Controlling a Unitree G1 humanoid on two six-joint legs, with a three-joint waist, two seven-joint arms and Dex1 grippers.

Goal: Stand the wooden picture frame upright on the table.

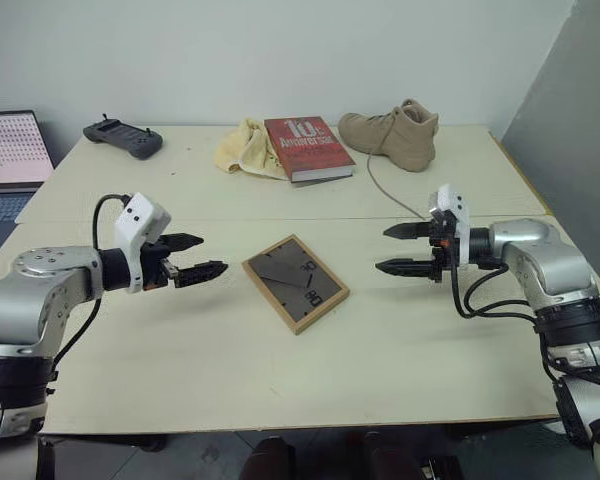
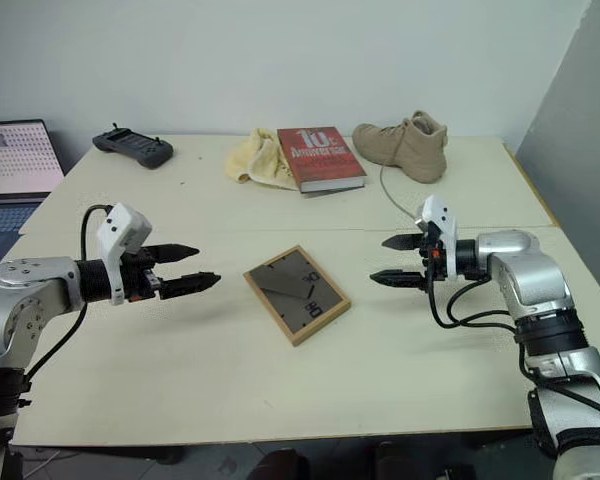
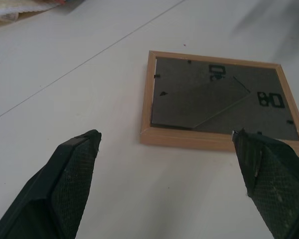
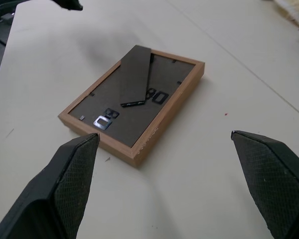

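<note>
The wooden picture frame (image 1: 295, 283) lies flat, face down, in the middle of the table (image 1: 280, 390); its dark grey backing and black strut face up. It also appears in the wrist views (image 3: 222, 102) (image 4: 134, 102). My left gripper (image 1: 198, 257) hovers open to the frame's left, a short gap away, fingers pointing at it. On the frame's right, my right gripper (image 1: 404, 249) is open too, aimed at the frame from a similar distance. Neither touches it.
Along the far side of the table sit a red book (image 1: 308, 147), a yellow cloth (image 1: 244, 147), a tan boot (image 1: 395, 132) with a trailing lace, and a black controller (image 1: 123, 138). A laptop (image 1: 10, 160) stands off the left edge.
</note>
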